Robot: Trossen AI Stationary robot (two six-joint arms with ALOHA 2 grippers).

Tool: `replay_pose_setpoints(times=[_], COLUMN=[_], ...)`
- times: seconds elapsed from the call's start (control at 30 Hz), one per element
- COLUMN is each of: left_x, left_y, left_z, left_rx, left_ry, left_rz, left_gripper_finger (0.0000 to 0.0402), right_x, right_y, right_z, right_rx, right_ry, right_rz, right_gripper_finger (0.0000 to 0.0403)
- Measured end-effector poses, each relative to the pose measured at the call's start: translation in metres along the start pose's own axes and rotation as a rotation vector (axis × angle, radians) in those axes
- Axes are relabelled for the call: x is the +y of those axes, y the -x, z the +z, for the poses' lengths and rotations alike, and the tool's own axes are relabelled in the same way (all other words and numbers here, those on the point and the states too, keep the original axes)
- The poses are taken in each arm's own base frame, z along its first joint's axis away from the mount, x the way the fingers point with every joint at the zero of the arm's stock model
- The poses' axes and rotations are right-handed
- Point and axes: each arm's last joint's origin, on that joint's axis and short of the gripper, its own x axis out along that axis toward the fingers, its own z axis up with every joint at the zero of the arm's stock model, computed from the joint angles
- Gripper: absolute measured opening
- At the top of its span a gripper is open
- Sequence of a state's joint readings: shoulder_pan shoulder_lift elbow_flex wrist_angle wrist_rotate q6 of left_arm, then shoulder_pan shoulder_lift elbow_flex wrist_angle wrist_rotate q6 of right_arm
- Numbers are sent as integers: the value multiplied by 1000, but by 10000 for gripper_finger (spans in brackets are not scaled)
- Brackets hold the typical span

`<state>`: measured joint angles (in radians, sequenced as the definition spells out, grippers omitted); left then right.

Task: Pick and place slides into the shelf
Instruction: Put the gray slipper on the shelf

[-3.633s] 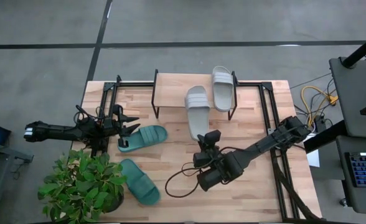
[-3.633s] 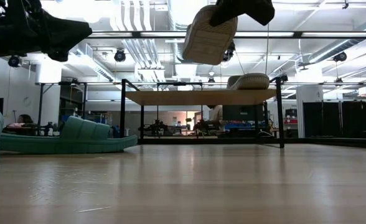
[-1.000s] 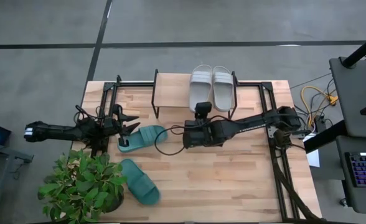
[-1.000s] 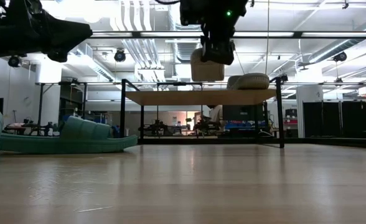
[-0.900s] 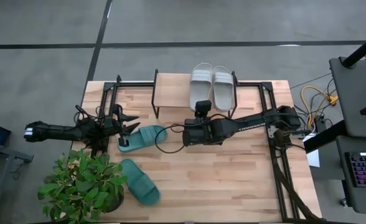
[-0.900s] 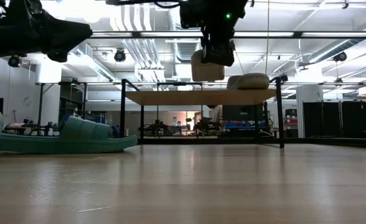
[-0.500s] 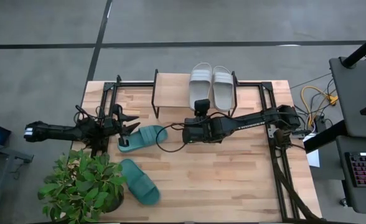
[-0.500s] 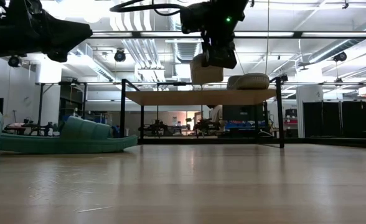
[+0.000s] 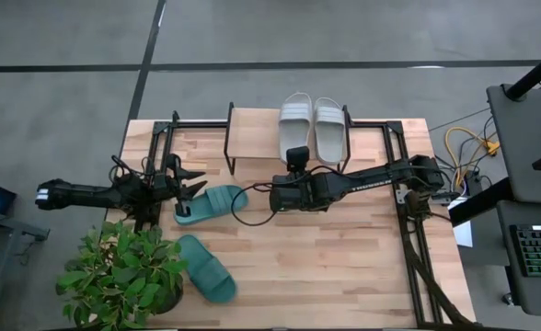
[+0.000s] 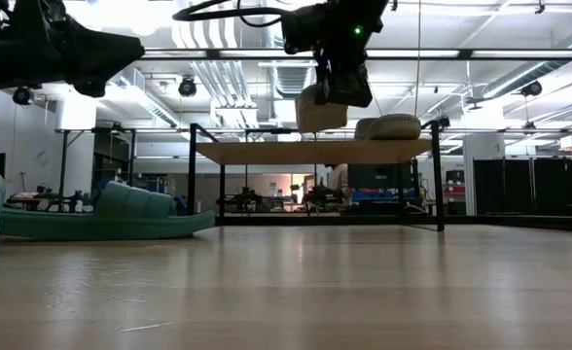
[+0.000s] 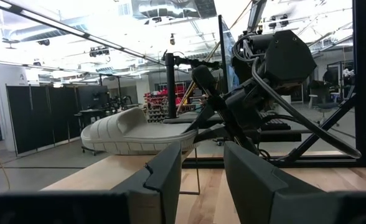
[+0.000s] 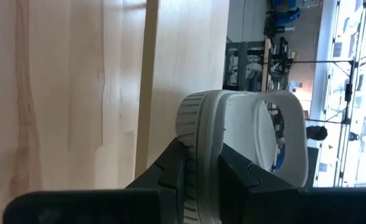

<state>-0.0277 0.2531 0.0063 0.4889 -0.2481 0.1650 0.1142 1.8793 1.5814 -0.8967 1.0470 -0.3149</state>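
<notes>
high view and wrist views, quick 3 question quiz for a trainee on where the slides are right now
1. True or false: both teal slides sit on the shelf.
2. How many grey slides are over the shelf board?
3. What does the right gripper hold? A) a teal slide B) a grey slide's heel C) nothing

Key
1. False: one teal slide lies by the left gripper, the other teal slide by the plant.
2. Two: the held grey slide and the placed grey slide.
3. B
</notes>
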Motion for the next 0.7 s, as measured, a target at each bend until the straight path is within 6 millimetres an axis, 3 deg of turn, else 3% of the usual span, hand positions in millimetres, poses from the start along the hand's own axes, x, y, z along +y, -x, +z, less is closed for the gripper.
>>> replay_pose_setpoints(times=[0.7], left_x=[0], left_y=[0], left_z=[0], left_rx=[0], left_ry=[-8], left_rz=[0], left_gripper_finger=[107], right_x=[-6], right_y=[-3], right_z=[-6], right_rx=[18], right_ry=[44], right_rz=[38], right_gripper_finger=[42])
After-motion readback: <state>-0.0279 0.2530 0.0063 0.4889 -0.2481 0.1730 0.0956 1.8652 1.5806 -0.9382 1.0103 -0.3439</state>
